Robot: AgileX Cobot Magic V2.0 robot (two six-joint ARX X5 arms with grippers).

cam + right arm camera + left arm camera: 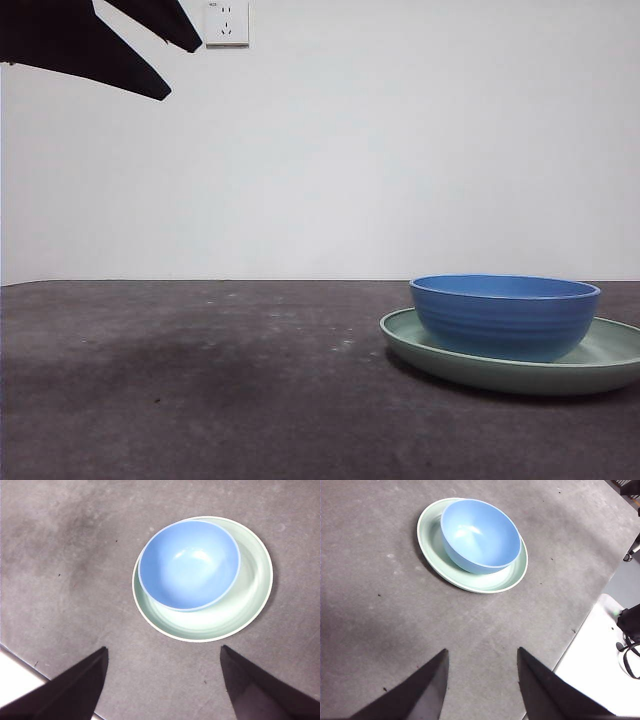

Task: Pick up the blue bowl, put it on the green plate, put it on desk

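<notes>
Fingers of both the left gripper point(480, 675) and right gripper point(162, 672) are spread apart and empty; a careless grab at the off-centre blue bowl point(505, 315) could drag the green plate point(612, 362) across the table point(200, 390).

Desk carried a single plate, off toward the right in the front view.
The desk point(200, 400) was a dark grey-brown matte surface, mottled with pale smudges and small specks, with a darker patch across its left-centre. Directly on it sat the green plate point(610, 360), flat on the surface; the blue bowl point(505, 315) rested inside that plate, shifted toward one side of the rim.
</notes>
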